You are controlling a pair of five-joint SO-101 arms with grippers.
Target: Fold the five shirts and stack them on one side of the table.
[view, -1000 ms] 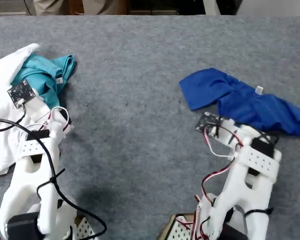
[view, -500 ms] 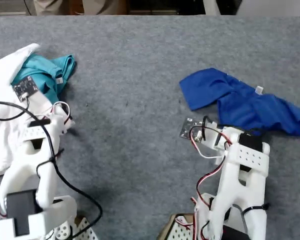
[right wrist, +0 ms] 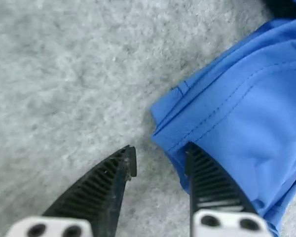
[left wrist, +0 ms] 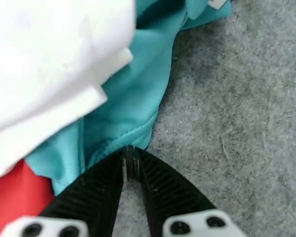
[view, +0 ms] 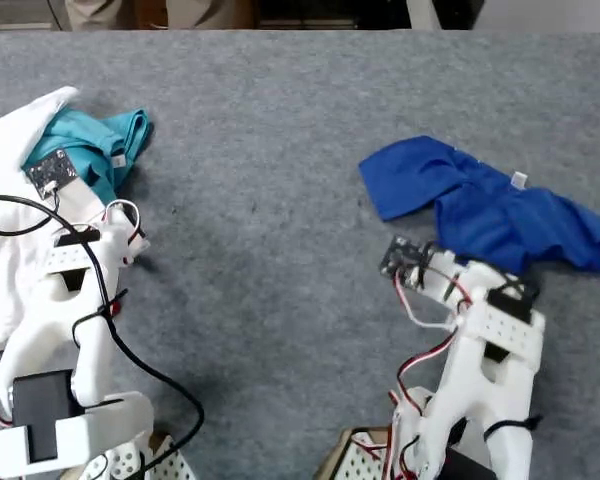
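- The left arm (view: 65, 300) is made of white moulded plastic links, with a black servo block (view: 40, 412) near its base and a thick black cable (view: 107, 330) running along it.
- The right arm (view: 495, 345) is the same white plastic, dotted with small holes and trailing thin red, white and black wires (view: 412, 300).
- A small dark circuit board (view: 50, 172) sits on the left arm's wrist.
- The left gripper (left wrist: 129, 160) and right gripper (right wrist: 158, 160) have black ribbed fingers on white mounts with dark screw holes (left wrist: 32, 229).

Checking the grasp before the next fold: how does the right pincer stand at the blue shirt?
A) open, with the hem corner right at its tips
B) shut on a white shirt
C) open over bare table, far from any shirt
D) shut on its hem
A: in the right wrist view the right pincer is spread open, and a hem corner of the blue shirt lies at its tips, unclamped.
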